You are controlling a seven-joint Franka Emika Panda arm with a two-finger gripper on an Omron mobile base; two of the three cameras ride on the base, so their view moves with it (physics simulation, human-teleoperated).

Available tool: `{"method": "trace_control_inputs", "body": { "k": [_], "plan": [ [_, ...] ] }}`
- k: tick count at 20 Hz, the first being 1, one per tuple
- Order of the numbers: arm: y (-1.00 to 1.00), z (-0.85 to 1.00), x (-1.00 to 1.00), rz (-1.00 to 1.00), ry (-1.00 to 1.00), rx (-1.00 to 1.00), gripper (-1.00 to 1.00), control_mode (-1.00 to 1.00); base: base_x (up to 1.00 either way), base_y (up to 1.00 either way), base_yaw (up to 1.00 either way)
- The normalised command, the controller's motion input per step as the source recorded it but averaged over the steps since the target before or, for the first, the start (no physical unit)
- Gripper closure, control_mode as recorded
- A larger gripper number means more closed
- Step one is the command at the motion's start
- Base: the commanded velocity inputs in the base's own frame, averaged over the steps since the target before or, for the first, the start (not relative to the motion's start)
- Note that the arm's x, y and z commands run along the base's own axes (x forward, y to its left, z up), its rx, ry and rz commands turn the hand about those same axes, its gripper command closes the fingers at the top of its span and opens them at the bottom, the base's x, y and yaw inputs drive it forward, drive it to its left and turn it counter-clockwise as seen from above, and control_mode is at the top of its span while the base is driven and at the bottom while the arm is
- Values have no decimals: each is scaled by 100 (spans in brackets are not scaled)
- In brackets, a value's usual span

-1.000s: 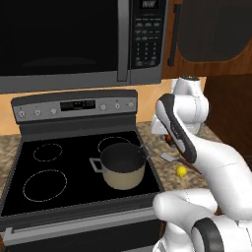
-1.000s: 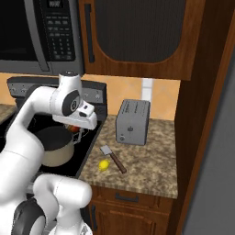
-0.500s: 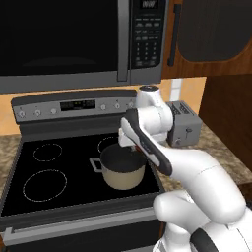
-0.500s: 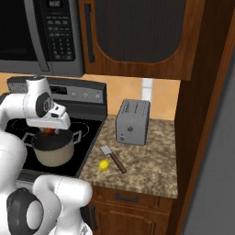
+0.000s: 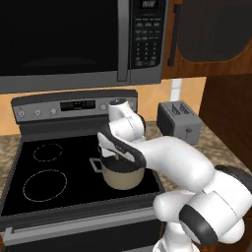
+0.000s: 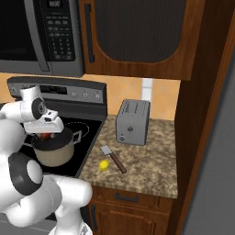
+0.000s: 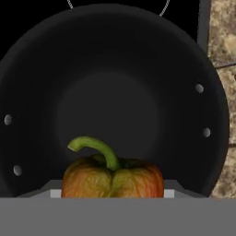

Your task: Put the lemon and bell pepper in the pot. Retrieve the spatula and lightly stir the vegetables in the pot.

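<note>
- While the bell pepper [image 7: 113, 177] is pinched by the gripper [image 6: 46, 134] above the pot [image 6: 53, 149], an off-centre release could bounce it off the rim.
- The lemon [image 6: 104, 165] is left near the counter's front edge.

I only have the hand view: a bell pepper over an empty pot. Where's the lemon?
Observer: The lemon lies on the granite counter, just past the stove's edge on the toaster side.
Operator: And the spatula?
Observer: The spatula lies flat close beside the lemon, with its blade pointing toward the stove.
Operator: Is the pepper down inside the pot yet?
Observer: Not yet. From the right base view, the bell pepper hangs in the jaws at about the level of the rim of the pot.
</note>
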Motion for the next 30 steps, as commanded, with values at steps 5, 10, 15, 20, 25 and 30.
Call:
{"method": "trace_control_inputs", "body": {
  "k": [5,10,15,20,25,30],
  "plan": [
    [-2,-47,30,0,7,-1,100,-100,0,0,0],
    [-8,-41,10,0,9,0,100,-100,0,0,0],
    [-2,-35,0,0,5,0,-100,-100,0,0,0],
    [-23,2,-3,0,-1,0,-100,-100,0,0,0],
    [-21,32,-21,0,-6,1,-100,-100,0,0,0],
    [-1,58,-71,0,-13,3,-100,-100,0,0,0]
  ]
}}
